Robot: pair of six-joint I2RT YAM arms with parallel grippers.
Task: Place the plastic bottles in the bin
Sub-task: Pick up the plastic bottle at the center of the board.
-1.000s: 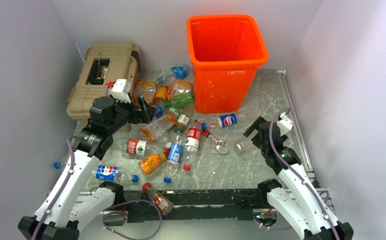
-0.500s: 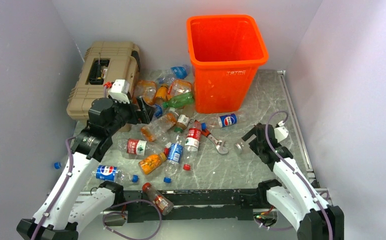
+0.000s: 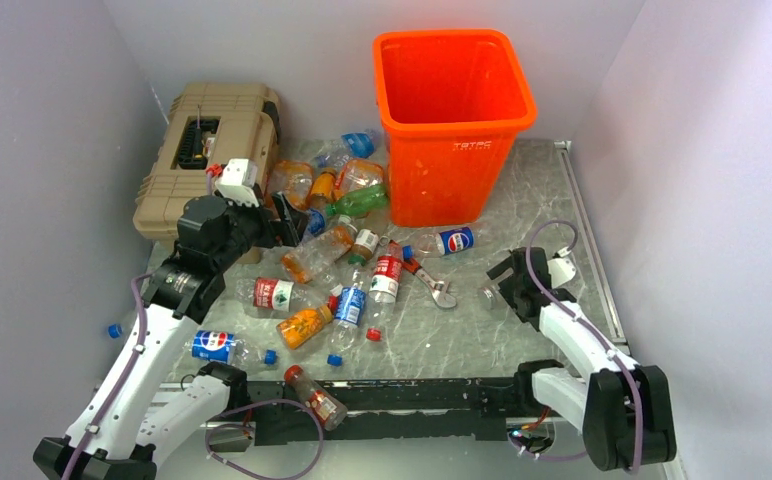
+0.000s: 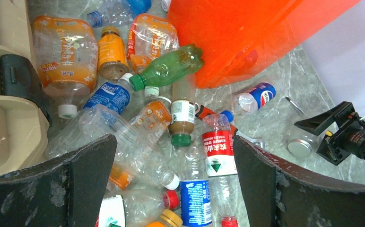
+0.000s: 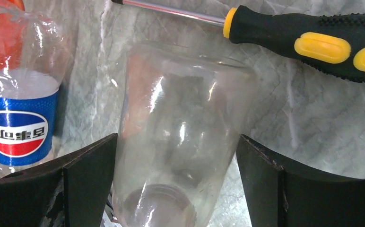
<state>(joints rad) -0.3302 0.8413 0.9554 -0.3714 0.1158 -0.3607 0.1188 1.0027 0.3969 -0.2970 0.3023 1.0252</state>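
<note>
Lying between the wide-spread fingers of the right gripper (image 5: 178, 185): one clear plastic bottle (image 5: 180, 118).

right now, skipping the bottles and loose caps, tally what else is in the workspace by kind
bin: 1
toolbox: 1
wrench: 1
screwdriver: 2
total: 5

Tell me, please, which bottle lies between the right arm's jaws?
The clear, unlabelled bottle next to the black-and-yellow screwdriver; the blue Pepsi-labelled bottle beside it lies outside the jaws.
</note>
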